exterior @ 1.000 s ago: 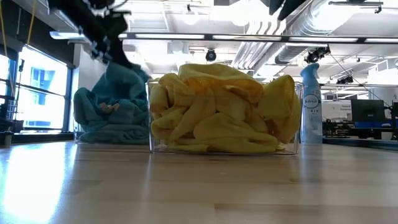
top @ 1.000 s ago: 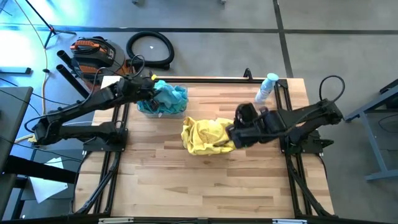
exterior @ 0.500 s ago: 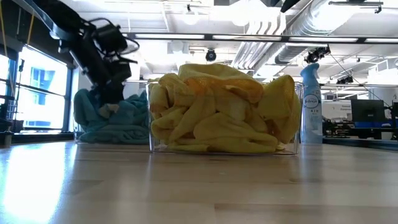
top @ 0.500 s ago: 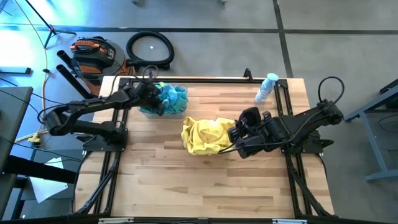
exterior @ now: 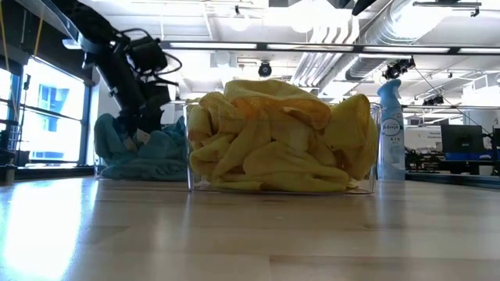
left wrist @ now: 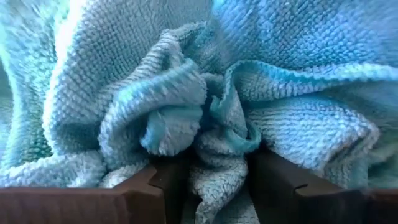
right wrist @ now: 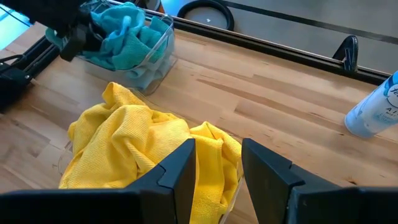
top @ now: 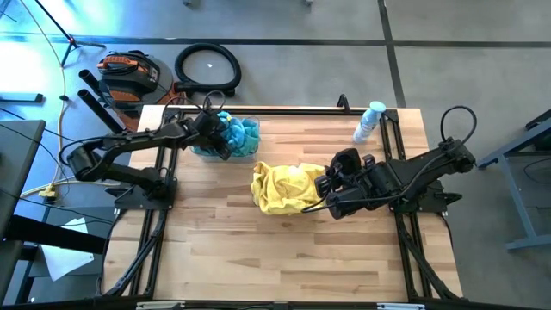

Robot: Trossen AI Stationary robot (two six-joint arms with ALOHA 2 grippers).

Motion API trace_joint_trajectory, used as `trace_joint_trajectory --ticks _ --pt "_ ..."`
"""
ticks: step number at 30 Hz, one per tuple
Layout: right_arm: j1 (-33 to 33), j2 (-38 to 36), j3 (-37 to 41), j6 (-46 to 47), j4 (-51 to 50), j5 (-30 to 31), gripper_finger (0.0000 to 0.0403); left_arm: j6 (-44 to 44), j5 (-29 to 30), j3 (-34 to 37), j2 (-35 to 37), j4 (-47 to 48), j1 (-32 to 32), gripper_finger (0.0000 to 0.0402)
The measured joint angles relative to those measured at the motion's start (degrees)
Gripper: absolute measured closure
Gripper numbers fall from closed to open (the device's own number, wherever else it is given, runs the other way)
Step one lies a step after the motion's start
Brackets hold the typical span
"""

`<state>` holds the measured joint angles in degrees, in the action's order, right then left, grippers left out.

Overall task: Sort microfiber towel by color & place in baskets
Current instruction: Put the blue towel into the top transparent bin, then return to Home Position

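The left tool (top: 225, 136) is down in the teal towels (top: 239, 134), which fill the far basket (right wrist: 158, 42). Its fingers (left wrist: 155, 186) stand apart with a fold of teal cloth between them, so the step looks like a release; next it should lift straight out. The right tool (top: 324, 191), fingers apart and empty, waits well above the yellow towels (top: 284, 187). The basket beneath these is mostly hidden.
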<state>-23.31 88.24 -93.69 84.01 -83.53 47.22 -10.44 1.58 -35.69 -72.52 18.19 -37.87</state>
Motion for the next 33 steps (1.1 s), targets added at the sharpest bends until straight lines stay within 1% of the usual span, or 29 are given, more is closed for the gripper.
trace_joint_trajectory --ticks 4,9,15,18,22,28,30,33 --pt "0.0 0.0 0.0 0.0 0.0 -0.3 0.028 0.0 0.1 -3.7 2.8 4.1 0.0 0.0259" --pt "0.0 0.0 0.0 -0.4 -0.1 -2.2 0.028 0.0 0.1 -8.3 6.9 11.1 0.0 0.0259" --pt "0.0 0.0 0.0 -0.5 -0.3 -2.7 0.028 -0.7 0.1 -11.7 11.8 17.5 0.0 0.0259" --pt "0.0 0.0 0.0 -0.5 -0.3 -2.7 0.0279 -2.2 0.1 -12.3 14.3 17.9 0.0 0.0259" --pt "0.0 0.0 0.0 -0.7 -0.5 -2.7 0.0279 -2.2 0.6 -12.4 16.9 16.0 0.0 0.0259" --pt "0.0 0.0 0.0 -0.5 -0.6 -3.2 0.0279 -2.4 0.7 -12.4 17.9 14.6 0.0 0.0259" --pt "0.0 0.0 0.0 -2.1 -1.5 -5.5 0.0279 -2.5 0.7 -12.4 17.9 14.6 0.0 0.0259" --pt "0.1 0.0 0.0 -9.7 -3.1 -11.2 0.0279 -5.7 -1.2 -12.4 18.0 14.5 0.1 0.0259"
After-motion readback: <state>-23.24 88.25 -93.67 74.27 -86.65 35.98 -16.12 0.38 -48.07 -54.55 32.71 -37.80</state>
